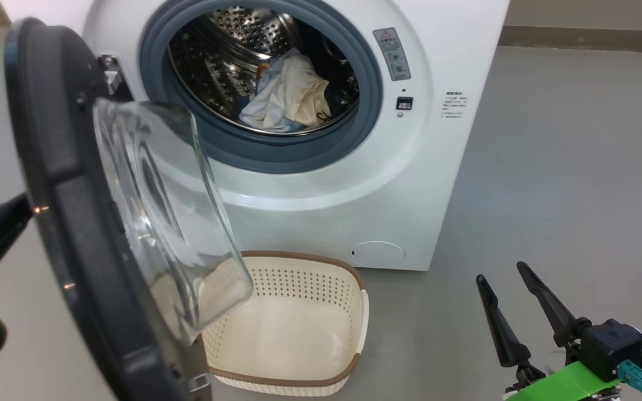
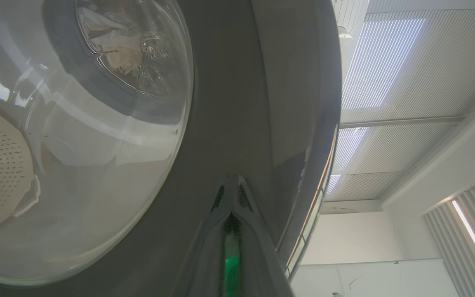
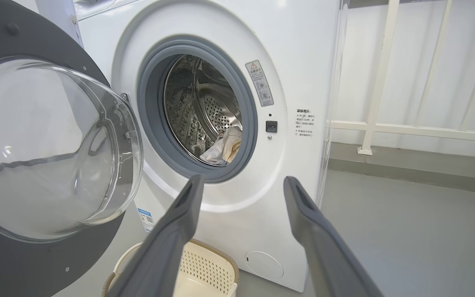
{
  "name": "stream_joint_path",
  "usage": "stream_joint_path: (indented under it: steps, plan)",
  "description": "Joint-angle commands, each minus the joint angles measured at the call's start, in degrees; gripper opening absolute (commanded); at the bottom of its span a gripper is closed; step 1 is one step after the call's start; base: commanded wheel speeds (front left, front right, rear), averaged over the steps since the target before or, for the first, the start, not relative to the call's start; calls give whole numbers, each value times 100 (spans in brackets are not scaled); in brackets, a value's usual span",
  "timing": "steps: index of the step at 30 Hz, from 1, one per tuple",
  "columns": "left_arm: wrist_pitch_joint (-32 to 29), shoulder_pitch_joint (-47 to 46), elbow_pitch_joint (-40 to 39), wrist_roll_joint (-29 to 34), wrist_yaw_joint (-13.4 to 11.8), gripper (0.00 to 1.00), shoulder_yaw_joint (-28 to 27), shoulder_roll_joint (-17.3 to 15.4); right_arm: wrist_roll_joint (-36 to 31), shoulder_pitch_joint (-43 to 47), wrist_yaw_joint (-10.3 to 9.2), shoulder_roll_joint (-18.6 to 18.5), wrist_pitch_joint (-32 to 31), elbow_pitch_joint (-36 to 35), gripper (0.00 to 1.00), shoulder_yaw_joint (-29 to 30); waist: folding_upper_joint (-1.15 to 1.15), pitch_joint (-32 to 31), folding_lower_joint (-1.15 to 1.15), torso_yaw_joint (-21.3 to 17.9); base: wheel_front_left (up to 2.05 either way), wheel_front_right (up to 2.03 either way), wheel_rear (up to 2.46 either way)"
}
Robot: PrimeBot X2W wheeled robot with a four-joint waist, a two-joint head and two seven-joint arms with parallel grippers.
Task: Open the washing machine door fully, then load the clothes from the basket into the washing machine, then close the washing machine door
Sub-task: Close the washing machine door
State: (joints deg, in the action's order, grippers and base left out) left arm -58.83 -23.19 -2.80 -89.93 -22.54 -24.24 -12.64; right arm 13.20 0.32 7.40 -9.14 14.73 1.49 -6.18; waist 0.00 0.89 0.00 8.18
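Closing the door looks like the one step left: the clothes (image 1: 287,94) lie in the drum (image 1: 209,61) of the washing machine (image 1: 438,167) at the upper middle of the head view, and the basket (image 1: 310,259) at bottom centre holds nothing. The door (image 1: 59,167) stands swung out at left; the left gripper (image 1: 23,209), fingers pressed together, rests against its outer rim, and the right gripper (image 1: 500,273) hangs spread at lower right

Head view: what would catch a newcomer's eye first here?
The round black-rimmed door with its bulging clear glass bowl, swung open across the left. Beyond it, cream and light blue clothes lie in the white washing machine's perforated steel drum, and the cream perforated plastic basket on the floor looks empty.
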Motion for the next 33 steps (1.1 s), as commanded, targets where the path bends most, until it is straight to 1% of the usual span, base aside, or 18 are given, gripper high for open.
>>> stream_joint_path:
  steps: [1, 8, 15, 24, 33]
  plan:
    - [-75, -83, -240, -75, -8, 0, -45, -84, -22, 3, 9, -25, 27, -161, 100, -96, 0, -2, 0, -60, 0, 0, 0]
    - [-23, -83, -251, -84, 71, 0, 152, 229, -24, -11, 9, -11, 27, -172, 100, -73, 0, 19, 0, -184, 0, 0, 0]
    - [-36, -44, -275, -80, 154, 0, 366, 472, -27, -38, 9, 4, 27, -188, 100, -50, 0, 88, 0, -269, 0, 0, 0]
    - [-37, -35, -226, -103, 273, 0, 612, 689, -21, -89, 9, 6, 27, -174, 100, -43, 0, 126, 0, -323, 0, 0, 0]
    - [18, -98, -51, -134, 387, 0, 827, 822, -14, -119, 9, 5, 27, -167, 100, -50, 0, 125, 0, -391, 0, 0, 0]
